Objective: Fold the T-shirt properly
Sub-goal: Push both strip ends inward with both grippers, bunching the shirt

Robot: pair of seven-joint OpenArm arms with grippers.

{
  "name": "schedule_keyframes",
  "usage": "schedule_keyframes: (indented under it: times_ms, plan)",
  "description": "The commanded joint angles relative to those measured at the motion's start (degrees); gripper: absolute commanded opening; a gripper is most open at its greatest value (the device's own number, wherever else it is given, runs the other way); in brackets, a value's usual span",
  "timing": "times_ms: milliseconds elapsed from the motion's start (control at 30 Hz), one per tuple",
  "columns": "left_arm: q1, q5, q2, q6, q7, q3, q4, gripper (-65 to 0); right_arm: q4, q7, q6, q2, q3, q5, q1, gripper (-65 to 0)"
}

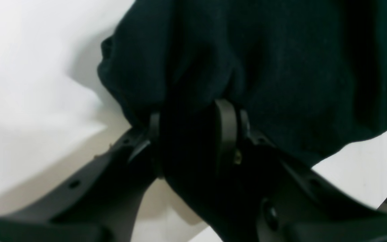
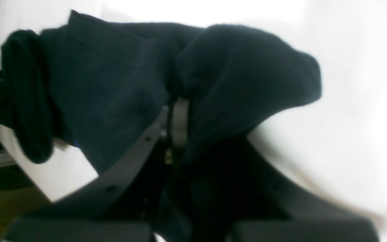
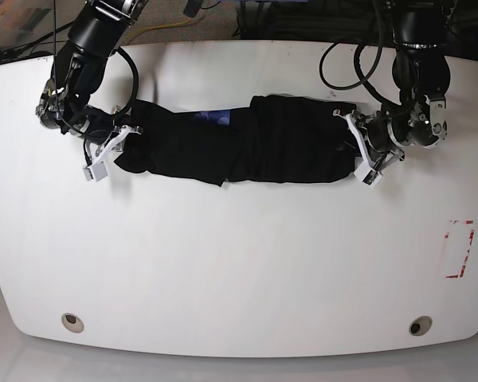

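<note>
**Both end effectors clamped on the ends of a bunched black T-shirt**

A large black soft cloth T-shirt [image 3: 247, 147] lies stretched into a long, rumpled band across the far half of the white, rounded-corner bench [image 3: 239, 270]. A small patch of blue-purple print [image 3: 215, 118] peeks out along its far edge near the middle; the rest of the visible fabric is plain black, folded over itself in several creases.

The left end effector [image 3: 360, 153] (on the right side of the base view) sits at one end of the band. Its wrist camera shows the two dark fingers [image 1: 225, 131] closed against a thick wad of black cloth [image 1: 281, 67] that fills the gap between them, so it is clamped on the T-shirt.

The right end effector [image 3: 111, 151] sits at the opposite end. In its wrist view the jaws stand close together with a fold of the cloth [image 2: 240, 77] pinched between them and draped over one finger, while more fabric bulges to the other side; the picture is blurred, but the grip on the shirt is plain enough.

Between the two arms the shirt rests on the bench surface, sagging slightly toward the near side. A red rectangular outline [image 3: 460, 248] is marked on the bench well apart from the shirt, and two small round fittings [image 3: 72, 321] sit near the front edge.
</note>
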Motion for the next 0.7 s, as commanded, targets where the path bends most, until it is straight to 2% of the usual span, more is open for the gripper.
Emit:
schedule_keyframes:
  times_ms: [0,100,300,500,667]
  plan:
    - [-0.70,0.93,0.35,0.08,1.09,0.57,-1.79,-47.9,6.25,0.01,0.30,1.39,0.16,-0.71,-0.50,-65.0]
    - [-2.55,0.93,1.85,0.08,1.09,1.54,-3.64,-47.9,13.55,-0.26,0.30,1.48,0.16,-0.80,-2.17,-65.0]
    - [-3.51,0.93,4.39,0.08,1.09,1.63,-7.07,-47.9,22.96,-5.00,0.30,1.22,-0.19,-0.45,-2.09,-65.0]
    - [-4.66,0.93,7.47,0.08,1.09,1.63,-7.60,-47.9,32.01,-5.18,0.30,1.22,-8.90,-0.45,-0.94,-65.0]
    - [-4.74,0.93,9.58,0.08,1.09,1.72,-8.04,-47.9,34.39,-5.18,0.30,-3.44,-15.31,2.10,-0.68,-65.0]
